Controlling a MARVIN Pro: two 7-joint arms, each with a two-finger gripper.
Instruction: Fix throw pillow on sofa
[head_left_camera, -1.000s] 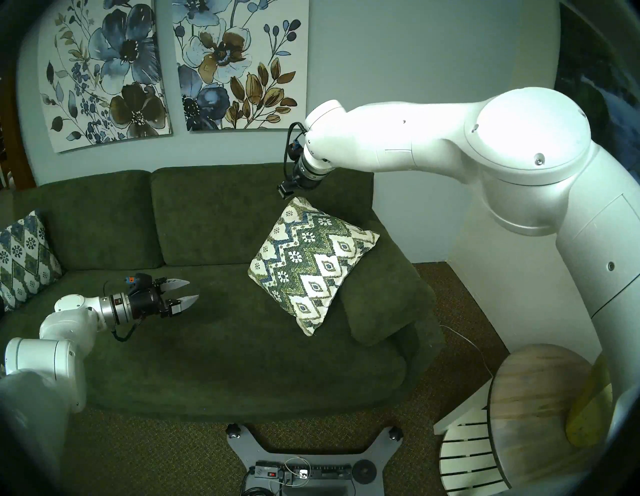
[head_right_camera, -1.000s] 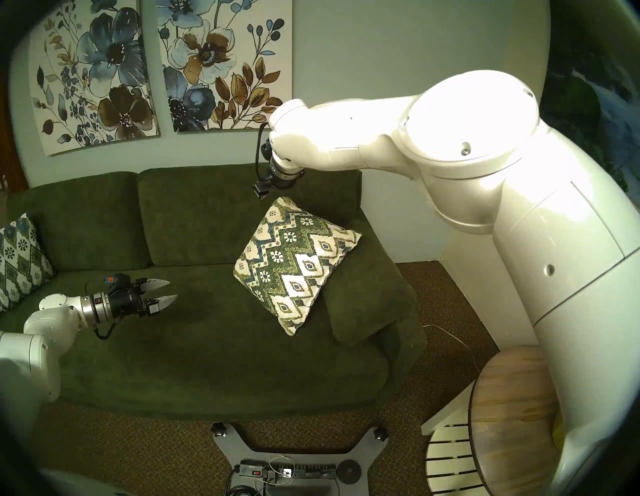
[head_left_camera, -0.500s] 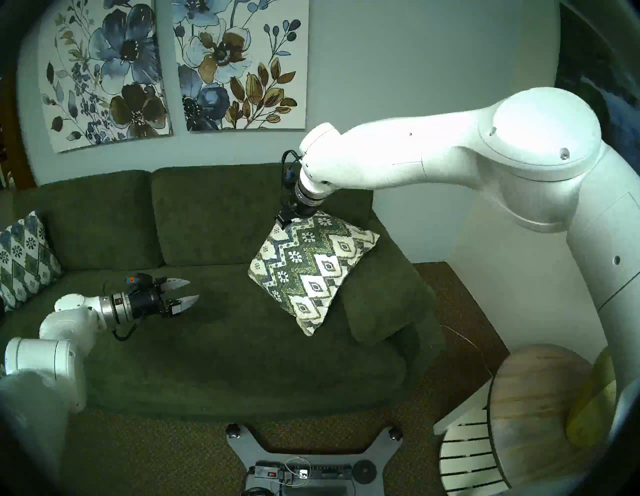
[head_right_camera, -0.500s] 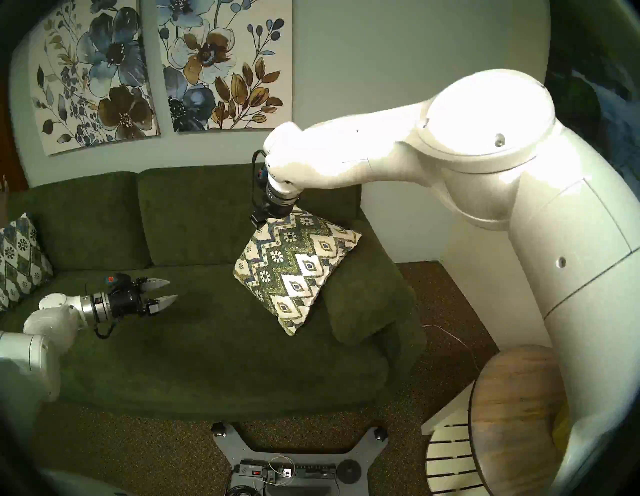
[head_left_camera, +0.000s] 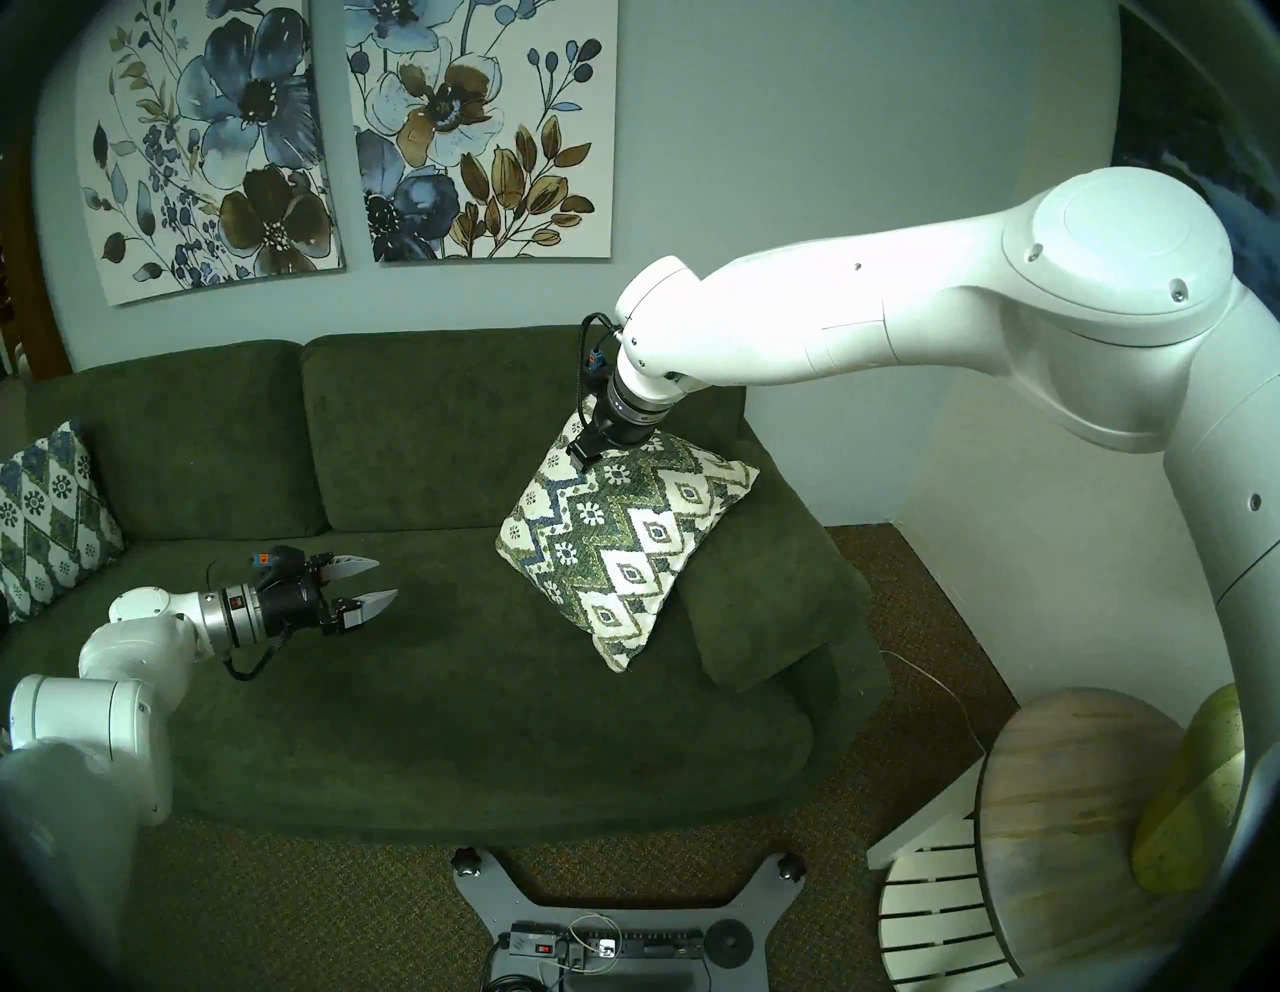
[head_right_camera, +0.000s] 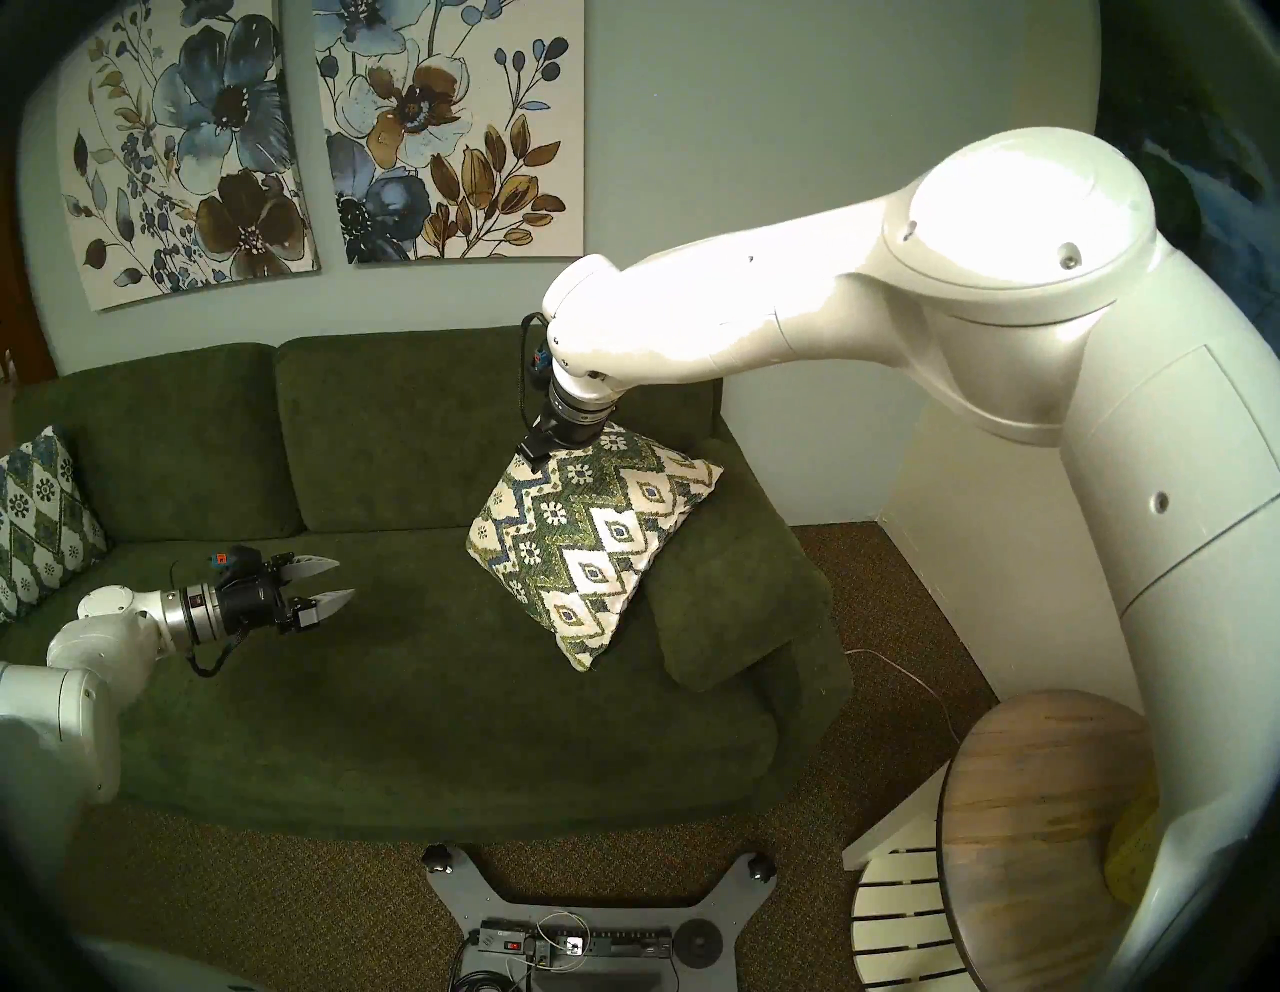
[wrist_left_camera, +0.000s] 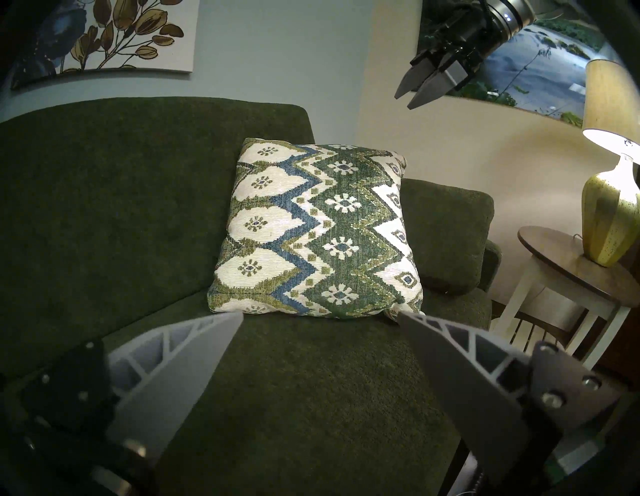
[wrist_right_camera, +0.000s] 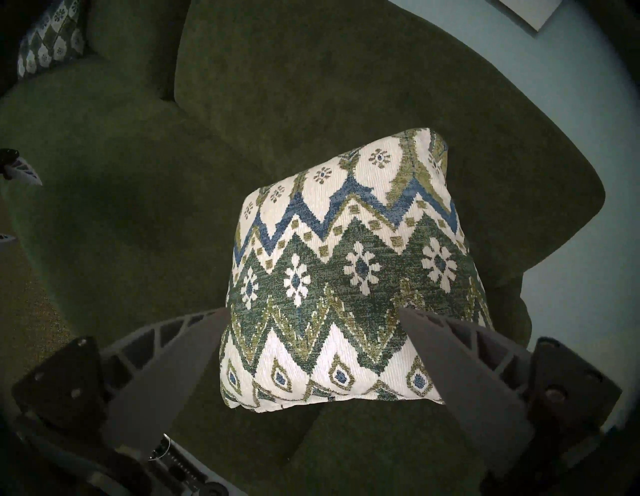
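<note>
Cream cloth banded with green and blue zigzags marks the throw pillow (head_left_camera: 627, 530), which stands propped at the right end of the sofa (head_left_camera: 429, 693), leaning against a plain green cushion (head_left_camera: 769, 603) by the armrest, one corner up against the backrest. The right claw (wrist_right_camera: 313, 313) hangs above and in front of that pillow with its fingers spread wide, holding nothing; in its wrist view the patterned face fills the gap between the two tips. How close the tips are to the cloth is hard to judge from the head view, since the wrist covers them. The left claw (head_left_camera: 367, 585) hovers over the seat well off to the left, also spread and empty.

To do the grasp well, I would bring the right claw down onto the top corner or upper edge, let both fingers sink into the stuffing, and pinch a good fold rather than thin fabric.
</note>
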